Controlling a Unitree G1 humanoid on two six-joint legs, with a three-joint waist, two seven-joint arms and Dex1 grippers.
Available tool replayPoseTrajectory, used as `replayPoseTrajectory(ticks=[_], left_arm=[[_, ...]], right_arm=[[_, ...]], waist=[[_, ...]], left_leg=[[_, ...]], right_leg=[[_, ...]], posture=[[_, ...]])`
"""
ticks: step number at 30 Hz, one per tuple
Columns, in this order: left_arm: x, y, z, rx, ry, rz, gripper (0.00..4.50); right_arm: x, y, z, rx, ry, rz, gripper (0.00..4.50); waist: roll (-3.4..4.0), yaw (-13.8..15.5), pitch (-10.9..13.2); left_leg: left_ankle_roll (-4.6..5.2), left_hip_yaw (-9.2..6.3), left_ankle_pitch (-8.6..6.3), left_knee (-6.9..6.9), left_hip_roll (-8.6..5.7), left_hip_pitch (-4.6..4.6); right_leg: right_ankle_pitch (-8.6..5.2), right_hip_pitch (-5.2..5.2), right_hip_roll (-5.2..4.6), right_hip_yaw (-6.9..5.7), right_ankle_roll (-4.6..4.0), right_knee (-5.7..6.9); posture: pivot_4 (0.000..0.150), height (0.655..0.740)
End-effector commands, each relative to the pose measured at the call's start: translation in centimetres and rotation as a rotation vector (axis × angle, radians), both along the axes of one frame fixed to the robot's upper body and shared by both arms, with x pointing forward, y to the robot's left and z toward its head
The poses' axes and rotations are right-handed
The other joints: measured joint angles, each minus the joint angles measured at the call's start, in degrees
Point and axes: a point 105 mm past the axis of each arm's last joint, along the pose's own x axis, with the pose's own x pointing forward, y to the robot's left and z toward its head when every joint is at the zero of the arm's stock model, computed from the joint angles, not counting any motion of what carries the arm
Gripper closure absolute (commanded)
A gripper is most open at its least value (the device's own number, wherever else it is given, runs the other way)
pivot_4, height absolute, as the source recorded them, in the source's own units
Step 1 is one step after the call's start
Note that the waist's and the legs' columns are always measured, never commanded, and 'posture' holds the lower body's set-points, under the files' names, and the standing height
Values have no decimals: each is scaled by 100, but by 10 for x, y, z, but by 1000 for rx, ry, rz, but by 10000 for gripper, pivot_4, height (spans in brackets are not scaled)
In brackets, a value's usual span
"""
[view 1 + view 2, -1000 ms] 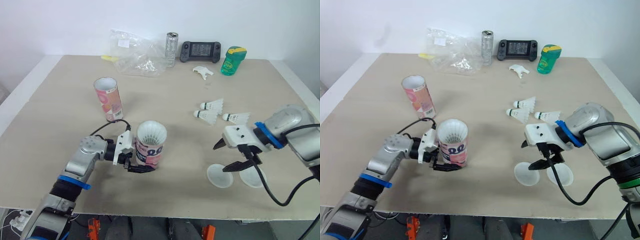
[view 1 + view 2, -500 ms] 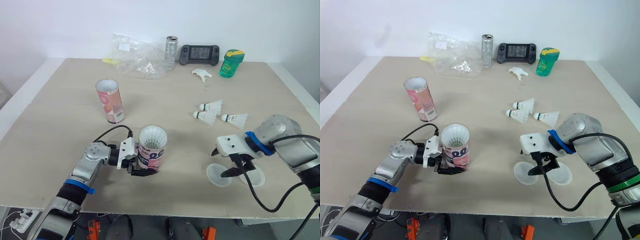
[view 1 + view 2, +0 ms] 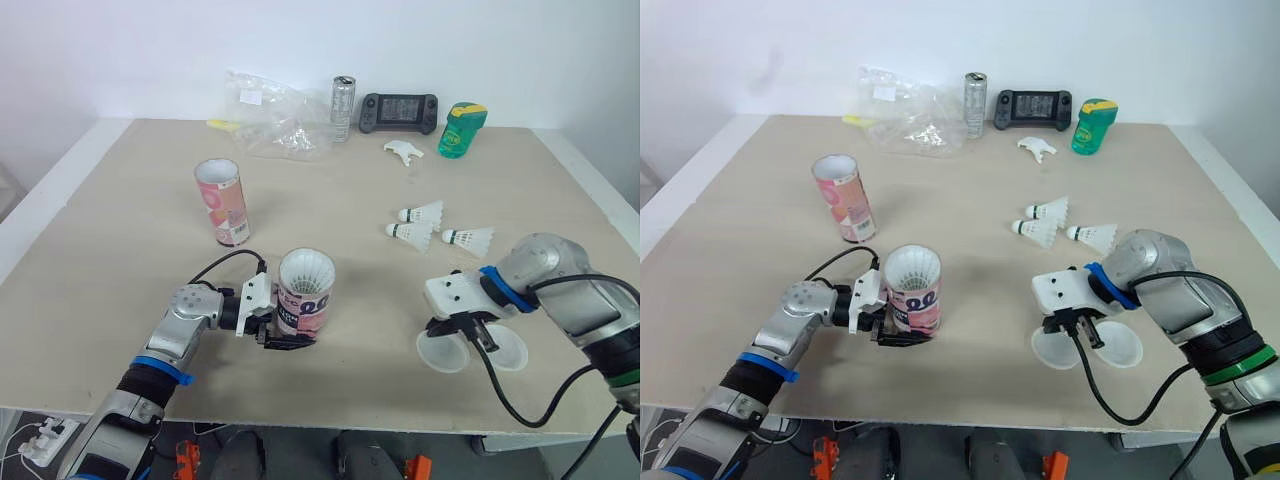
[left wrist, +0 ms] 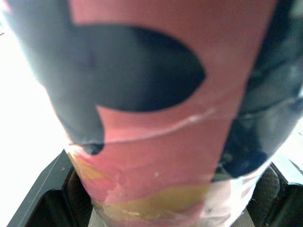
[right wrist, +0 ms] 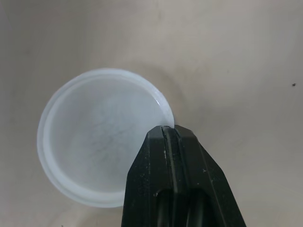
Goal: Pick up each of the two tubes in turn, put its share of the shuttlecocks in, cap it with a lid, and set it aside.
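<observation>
The left gripper [image 3: 284, 336] has its fingers closed around the lower part of the upright tube [image 3: 303, 303]. The right gripper [image 5: 169, 129] has its fingers pressed together, pinching the rim of a lid [image 5: 97, 139] on the table [image 3: 130, 200].

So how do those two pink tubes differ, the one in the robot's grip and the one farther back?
The near tube is clamped in the left gripper; the far tube stands free on the table. White feathers fill the near tube's mouth; none show in the far tube's. Both are pink-printed and uncapped.
</observation>
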Motion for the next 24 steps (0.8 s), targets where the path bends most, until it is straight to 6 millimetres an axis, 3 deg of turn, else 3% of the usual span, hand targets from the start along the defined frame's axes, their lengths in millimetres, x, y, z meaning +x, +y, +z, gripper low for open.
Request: replayPoseTrajectory(ticks=[1, 10, 14, 19, 24], left_arm=[[-1, 3, -17, 54, 48, 26, 7299], [1, 4, -20, 79, 63, 12, 7299], [-1, 3, -21, 96, 76, -20, 7299], [-4, 1, -22, 131, 111, -74, 7299], [-7, 2, -19, 157, 130, -107, 7299]], right_arm=[[-3, 25, 29, 98, -15, 63, 44837], [1, 74, 124, 333, -173, 180, 44837], [8, 111, 169, 405, -300, 288, 44837], [3, 159, 189, 445, -326, 442, 44837], [16, 173, 178, 375, -359, 492, 44837]], waist=[[4, -1, 0], [9, 3, 3], [28, -13, 3], [21, -7, -2], [14, 13, -3]], left_leg=[[0, 0, 0, 0, 0, 0], [-3, -2, 2, -2, -1, -8], [-1, 3, 3, -7, 0, -10], [-1, 0, 3, -7, 2, -9], [-3, -4, 1, -8, 0, -32]], right_leg=[[1, 0, 0, 0, 0, 0], [1, -5, -2, -1, 2, -4], [9, -21, -1, 1, -6, -1], [6, -25, -1, -7, -14, -3], [-5, -26, 0, -9, -7, -3]], posture=[[1500, 7236], [1500, 7236], [1500, 7236], [1500, 7236], [1500, 7236]])
